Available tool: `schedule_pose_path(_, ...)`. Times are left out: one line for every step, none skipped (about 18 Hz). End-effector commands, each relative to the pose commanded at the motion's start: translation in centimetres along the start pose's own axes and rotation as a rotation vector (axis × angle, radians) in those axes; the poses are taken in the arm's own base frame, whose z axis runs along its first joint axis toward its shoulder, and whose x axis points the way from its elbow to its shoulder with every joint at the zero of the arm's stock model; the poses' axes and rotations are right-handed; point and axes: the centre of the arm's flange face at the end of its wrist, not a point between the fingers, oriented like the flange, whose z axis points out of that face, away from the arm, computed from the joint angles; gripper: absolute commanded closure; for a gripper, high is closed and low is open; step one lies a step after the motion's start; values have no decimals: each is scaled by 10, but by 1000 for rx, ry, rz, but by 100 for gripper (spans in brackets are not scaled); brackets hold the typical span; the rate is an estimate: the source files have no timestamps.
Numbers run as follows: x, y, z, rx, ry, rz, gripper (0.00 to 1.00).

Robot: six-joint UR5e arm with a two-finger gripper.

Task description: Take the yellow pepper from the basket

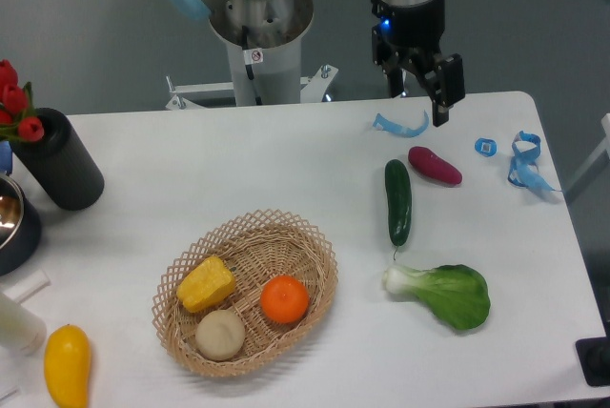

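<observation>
Above table (pixel 286 160), raised claw (pixel 426 93)

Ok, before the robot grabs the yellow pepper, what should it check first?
1. Yellow pepper lies in the basket: ok.
2. Pepper's top uncovered: ok.
3. Gripper empty, fingers apart: ok.
4. Gripper above the pepper: not ok, it hangs over the table's far right side, near the purple vegetable.
5. Room for fingers: cannot tell; the beige ball sits close beside the pepper, the orange ball a bit further.
</observation>
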Motion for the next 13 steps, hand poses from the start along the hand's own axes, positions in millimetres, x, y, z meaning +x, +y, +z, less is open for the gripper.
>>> schedule_pose_path(0,0,0,0,-1,5,0)
schedule_pose_path(0,-1,1,2,0,6,0)
schedule_pose_path(-1,-1,1,4,0,5,0)
schedule_pose_path(-1,-1,1,8,-1,3,0)
schedule_pose_path(-1,-2,1,9,-1,4,0)
schedule_pose_path(0,-2,2,9,1,4,0)
schedule_pose_path(-1,-2,2,9,2,4,0)
schedule_pose_path(-1,-2,3,9,2,4,0)
schedule_pose_path(-1,-2,4,10,7,2,0)
schedule_pose_path(-1,-1,5,11,6,1,0)
schedule_pose_path(-1,-1,6,14,9,1,0)
schedule_pose_path(-1,-2,7,23,9,-7,0)
schedule_pose_path(-1,-3,7,34,10,-30,0)
